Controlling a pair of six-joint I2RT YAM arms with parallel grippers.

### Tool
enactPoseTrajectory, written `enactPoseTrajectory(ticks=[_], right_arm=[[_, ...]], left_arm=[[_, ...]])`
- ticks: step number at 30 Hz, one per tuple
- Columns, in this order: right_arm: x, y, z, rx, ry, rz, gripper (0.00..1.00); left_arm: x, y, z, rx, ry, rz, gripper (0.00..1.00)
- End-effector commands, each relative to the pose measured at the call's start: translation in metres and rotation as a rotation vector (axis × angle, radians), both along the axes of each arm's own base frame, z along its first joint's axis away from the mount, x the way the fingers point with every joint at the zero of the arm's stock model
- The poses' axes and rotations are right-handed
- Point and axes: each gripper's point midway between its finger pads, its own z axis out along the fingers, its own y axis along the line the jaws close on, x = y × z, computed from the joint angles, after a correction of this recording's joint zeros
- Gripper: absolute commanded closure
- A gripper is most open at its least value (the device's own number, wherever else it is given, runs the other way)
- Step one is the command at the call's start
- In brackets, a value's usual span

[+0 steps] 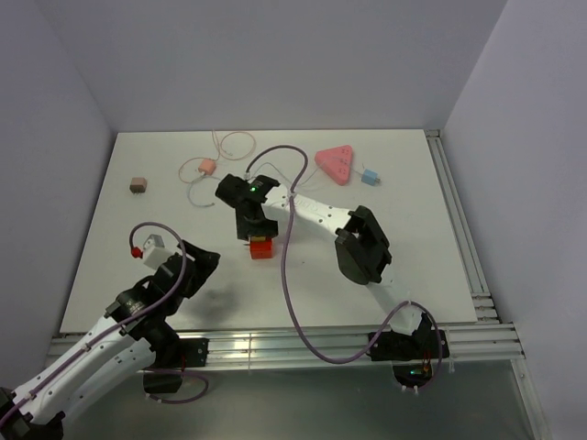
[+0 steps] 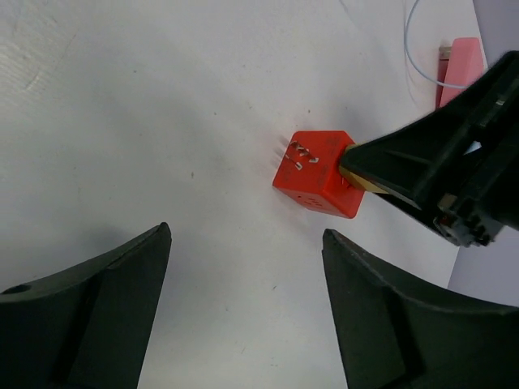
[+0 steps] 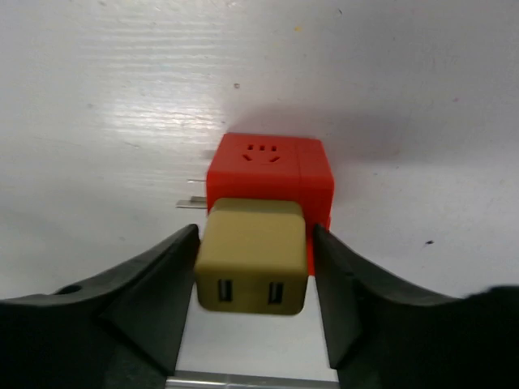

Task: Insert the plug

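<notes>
Nearest the bases, the left tool (image 2: 246, 243) is hanging over the near-left part of the white counter (image 1: 413, 257). Its jaws are standing wide apart and are gripping nothing.

Further in, near the middle of the counter, the right tool (image 3: 253, 235) is letting go of a tan adapter (image 3: 253, 263) with both fingers opening at its sides. The adapter is showing two slots on the face turned toward the wrist camera. It is sitting against an orange-red block (image 3: 272, 166), which is resting on the counter with metal prongs sticking out of one side.

Toward the far edge, a brown cube (image 1: 138, 184) is lying at the left, and a small pink piece (image 1: 207, 166) is trailing a thin looping cable. At the far right, the light-blue plug (image 1: 370, 176) is lying on the counter just beside the right corner of the pink triangular strip (image 1: 335, 165), well apart from both tools.
</notes>
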Motion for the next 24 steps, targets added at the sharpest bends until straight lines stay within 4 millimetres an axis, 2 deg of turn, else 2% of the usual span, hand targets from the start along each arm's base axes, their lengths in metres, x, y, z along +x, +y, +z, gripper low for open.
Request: enactPoseTrajectory(ticks=[1,2,6,8,9,10,11,12,13,14,15,16,17,18,19,20,21,22,23,24], right_arm=[[-0.002,-0.011,-0.018,-0.039,0.034,0.026,0.32],[0.006,-0.004,0.000,0.003,-0.008,0.024,0.21],[0.024,-0.005,0.072,0.091,-0.121,0.023,0.12],[0.027,-0.018,0.094,0.079,-0.159,0.014,0.10],[0.025,-0.028,0.115,0.098,-0.188,0.010,0.10],[0.026,-0.032,0.125,0.119,-0.214,0.011,0.10],[0.019,-0.043,0.116,0.101,-0.193,0.012,0.09],[0.013,-0.054,0.143,0.152,-0.237,0.015,0.09],[0.008,-0.063,0.134,0.153,-0.234,0.019,0.05],[0.003,-0.068,0.138,0.169,-0.245,0.021,0.04],[-0.002,-0.081,0.158,0.209,-0.285,0.016,0.04],[-0.006,-0.089,0.148,0.203,-0.281,0.017,0.04],[-0.012,-0.099,0.159,0.230,-0.305,0.019,0.03],[-0.013,-0.107,0.156,0.217,-0.310,0.022,0.03],[-0.017,-0.118,0.146,0.187,-0.302,0.015,0.03],[-0.019,-0.128,0.151,0.185,-0.327,0.011,0.03],[-0.022,-0.133,0.149,0.182,-0.329,0.013,0.03],[-0.025,-0.136,0.136,0.174,-0.318,0.021,0.03],[-0.031,-0.137,0.136,0.201,-0.314,0.036,0.03],[-0.034,-0.138,0.130,0.213,-0.298,0.041,0.03]], left_arm=[[0.007,0.011,0.027,0.042,-0.049,0.039,0.15],[0.008,0.012,0.033,0.049,-0.055,0.041,0.13],[0.013,0.018,0.048,0.117,-0.071,0.045,0.03],[0.018,0.022,0.057,0.162,-0.067,0.064,0.01],[0.019,0.026,0.057,0.192,-0.053,0.080,0.00],[0.023,0.031,0.057,0.244,-0.042,0.104,0.01],[0.029,0.032,0.068,0.265,-0.057,0.105,0.00],[0.035,0.035,0.072,0.291,-0.056,0.124,0.00],[0.045,0.035,0.079,0.322,-0.048,0.134,0.01],[0.051,0.036,0.081,0.373,-0.034,0.110,0.01],[0.065,0.047,0.085,0.386,-0.027,0.148,0.01],[0.080,0.050,0.085,0.409,0.006,0.153,0.00],[0.088,0.053,0.081,0.418,0.044,0.120,0.00],[0.100,0.082,0.079,0.422,0.082,0.202,0.01],[0.120,0.090,0.079,0.425,0.114,0.219,0.01],[0.128,0.118,0.077,0.423,0.160,0.305,0.00],[0.135,0.131,0.075,0.427,0.191,0.347,0.01],[0.151,0.143,0.073,0.435,0.251,0.379,0.00],[0.158,0.165,0.072,0.432,0.288,0.441,0.00],[0.171,0.172,0.050,0.446,0.375,0.442,0.00]])
